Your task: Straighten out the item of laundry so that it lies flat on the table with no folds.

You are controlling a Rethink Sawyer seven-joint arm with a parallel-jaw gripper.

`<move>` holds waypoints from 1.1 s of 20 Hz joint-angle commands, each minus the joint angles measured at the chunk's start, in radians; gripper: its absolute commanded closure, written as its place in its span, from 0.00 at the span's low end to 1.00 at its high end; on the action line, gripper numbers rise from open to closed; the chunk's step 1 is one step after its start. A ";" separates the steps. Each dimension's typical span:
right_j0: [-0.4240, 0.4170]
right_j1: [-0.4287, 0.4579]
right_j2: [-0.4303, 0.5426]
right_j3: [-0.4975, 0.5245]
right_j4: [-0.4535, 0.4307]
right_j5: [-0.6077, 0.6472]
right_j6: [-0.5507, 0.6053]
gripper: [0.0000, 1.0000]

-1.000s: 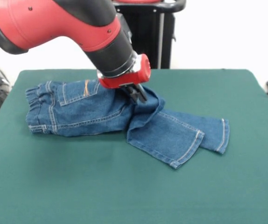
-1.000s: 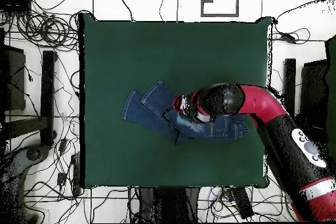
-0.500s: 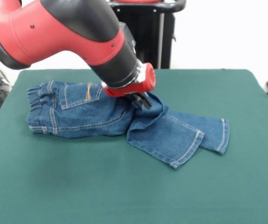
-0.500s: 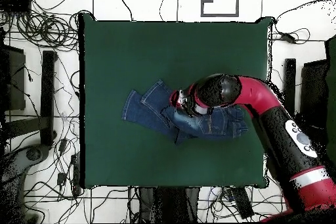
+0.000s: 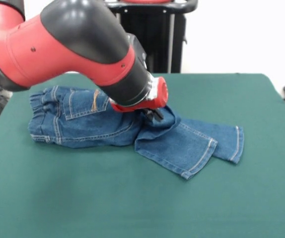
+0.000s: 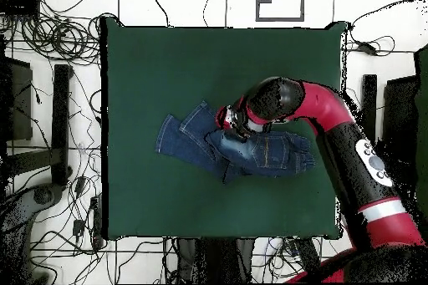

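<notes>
The blue denim jeans (image 5: pixel 90 124) lie crumpled in the middle of the green table (image 5: pixel 132 198). The waist and back pocket are at the left, and the two hemmed legs (image 5: pixel 202 146) overlap at the right. My gripper (image 5: pixel 155 115) is pressed into the bunched fold where the legs meet the seat, and its dark fingers look closed on the cloth. In the overhead view the gripper (image 6: pixel 228 121) sits at the upper edge of the jeans (image 6: pixel 251 152), and the arm covers part of the seat. The table (image 6: pixel 167 64) is much wider than the jeans.
The red and black arm (image 5: pixel 73 44) hangs low over the table's far left. The black pedestal (image 5: pixel 155 34) stands behind the far edge. In the overhead view, cables (image 6: pixel 50 39) and dark stands lie on the floor around the table.
The gripper has moved lower and a little right in the front view, towards the table's near side. The bunched fold has shifted with it. The arm has swung further over the waist.
</notes>
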 commanded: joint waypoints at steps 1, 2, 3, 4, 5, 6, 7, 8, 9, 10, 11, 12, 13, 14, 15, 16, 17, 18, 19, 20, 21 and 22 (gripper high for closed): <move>0.098 0.053 -0.019 -0.219 0.009 0.182 -0.267 1.00; 0.105 0.057 -0.020 -0.236 0.005 0.198 -0.269 1.00; 0.110 0.061 -0.017 -0.253 0.000 0.211 -0.278 1.00; 0.116 0.063 -0.017 -0.269 -0.006 0.223 -0.282 1.00; 0.124 0.071 -0.015 -0.294 -0.011 0.244 -0.293 1.00; 0.129 0.075 -0.013 -0.308 -0.016 0.255 -0.302 1.00; 0.134 0.081 -0.013 -0.322 -0.018 0.268 -0.304 1.00; 0.134 0.082 -0.011 -0.325 -0.021 0.267 -0.308 1.00; 0.134 0.083 -0.010 -0.324 -0.024 0.266 -0.307 1.00; 0.134 0.084 -0.009 -0.325 -0.026 0.267 -0.310 1.00; 0.133 0.083 -0.009 -0.324 -0.028 0.267 -0.310 1.00; 0.135 0.084 -0.009 -0.329 -0.030 0.273 -0.313 1.00; 0.142 0.088 -0.009 -0.347 -0.035 0.283 -0.317 1.00; 0.145 0.087 -0.010 -0.355 -0.040 0.288 -0.321 1.00; 0.146 0.087 -0.010 -0.358 -0.041 0.294 -0.321 1.00; 0.147 0.085 -0.012 -0.362 -0.045 0.294 -0.320 1.00; 0.145 0.083 -0.012 -0.359 -0.046 0.294 -0.323 1.00; 0.146 0.082 -0.013 -0.362 -0.049 0.297 -0.323 1.00; 0.146 0.081 -0.013 -0.360 -0.050 0.297 -0.324 1.00; 0.146 0.081 -0.014 -0.362 -0.051 0.298 -0.323 1.00; 0.148 0.082 -0.014 -0.365 -0.053 0.302 -0.325 1.00; 0.151 0.082 -0.015 -0.370 -0.055 0.305 -0.325 1.00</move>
